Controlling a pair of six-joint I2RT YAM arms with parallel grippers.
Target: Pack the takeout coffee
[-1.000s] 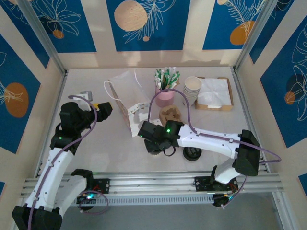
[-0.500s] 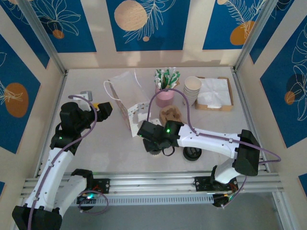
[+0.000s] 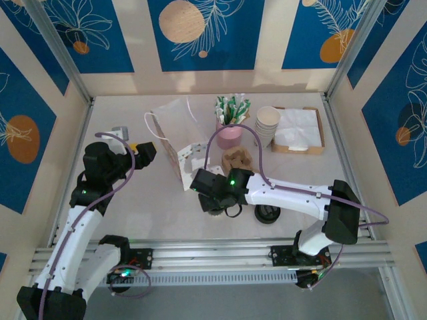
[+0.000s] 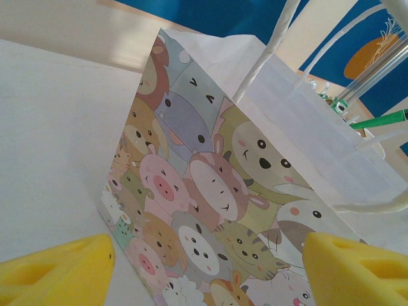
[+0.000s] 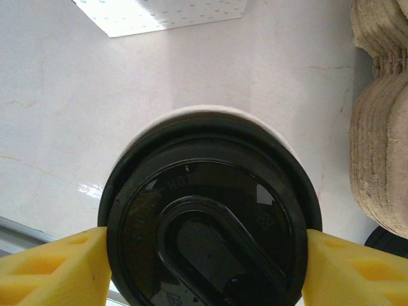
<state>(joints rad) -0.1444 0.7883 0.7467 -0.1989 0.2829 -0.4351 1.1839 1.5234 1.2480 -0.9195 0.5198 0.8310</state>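
Right wrist camera gives us the close-up: the takeout coffee [image 5: 207, 217] sits upright on the white table [image 5: 83, 95], black sip lid facing the lens. The right gripper [image 5: 204, 271] has it grasped, with a yellow pad meeting the lid's rim on each side and no gap showing. From above, that cup is tucked under the right gripper [image 3: 215, 201], a short way to the near right of the paper bag [image 3: 172, 130].

The overhead view fills in the rest. A pink cup of green-and-white stirrers [image 3: 229, 119] stands just right of the bag. A stack of pale cups [image 3: 268, 124] and a napkin tray [image 3: 299, 131] sit farther right again. The brown pulp cup carriers [image 3: 237, 159] lie between the bag and the right arm's wrist, and their ribbed edge [image 5: 382, 127] shows on the right wrist camera. A low black lid stack [image 3: 267, 214] sits near right of the bag, past the gripped cup.

Left wrist camera shows the bag's side [image 4: 191, 210] printed with cartoon animals, including pigs, cats and bears, and carrying no words. The lid has faint raised lettering that I can't read for sure.

On to poses. The right arm reaches flat across the table toward the bag, wrist bent down over the cup. The left arm is raised with its elbow folded, and the left gripper [image 3: 143, 151] points at the bag from its left. Its fingers [image 4: 57, 268] are spread wide and released, with nothing between them
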